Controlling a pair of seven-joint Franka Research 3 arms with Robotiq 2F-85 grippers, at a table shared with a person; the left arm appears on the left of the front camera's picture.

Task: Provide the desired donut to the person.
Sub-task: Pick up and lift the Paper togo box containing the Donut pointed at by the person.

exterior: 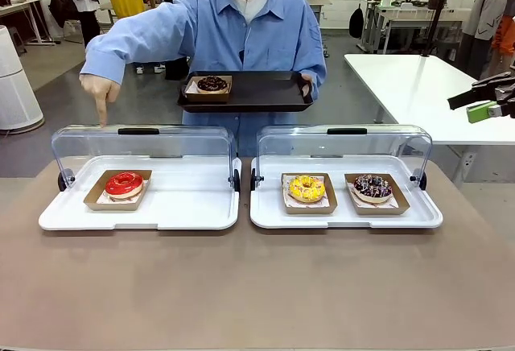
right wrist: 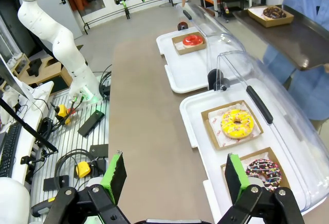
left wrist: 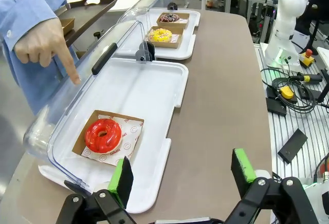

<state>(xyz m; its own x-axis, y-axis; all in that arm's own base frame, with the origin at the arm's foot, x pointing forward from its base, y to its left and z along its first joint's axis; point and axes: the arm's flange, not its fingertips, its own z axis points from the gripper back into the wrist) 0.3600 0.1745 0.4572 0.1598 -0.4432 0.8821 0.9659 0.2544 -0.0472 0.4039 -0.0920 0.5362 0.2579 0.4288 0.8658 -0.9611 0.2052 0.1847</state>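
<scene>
- Left end effector (left wrist: 181, 175) hangs off the left end of the bench (exterior: 257, 286) with its green pads wide apart and nothing between them. Its view looks down at the left white tray (left wrist: 154, 85).
- Right end effector (right wrist: 175, 175) is likewise spread wide and holds nothing. In the front view it sits off the bench's right side, raised above the level of the bench top.
- The red donut (exterior: 124, 183) lies in a brown paper tray (exterior: 98, 198) at the left end of the left white tray, under its raised clear lid (exterior: 145, 146).
- The person (exterior: 241, 29) stands at the far side of the bench in a light blue shirt. Their pointing hand (exterior: 100, 89) has the index finger aimed straight down at the far edge of that lid, right behind the red donut. Whether the fingertip touches the lid cannot be told.
- The person's other hand (exterior: 307, 84) holds a black tray (exterior: 265, 93) level at waist height. A chocolate donut (exterior: 212, 84) in its own paper tray sits at the tray's left end.
- The right white tray (exterior: 346, 214), just beside the left one, also has its clear lid up. It carries a yellow donut (exterior: 306, 188) and, to the right of it, a sprinkled chocolate donut (exterior: 372, 187), each in its own brown paper tray.
</scene>
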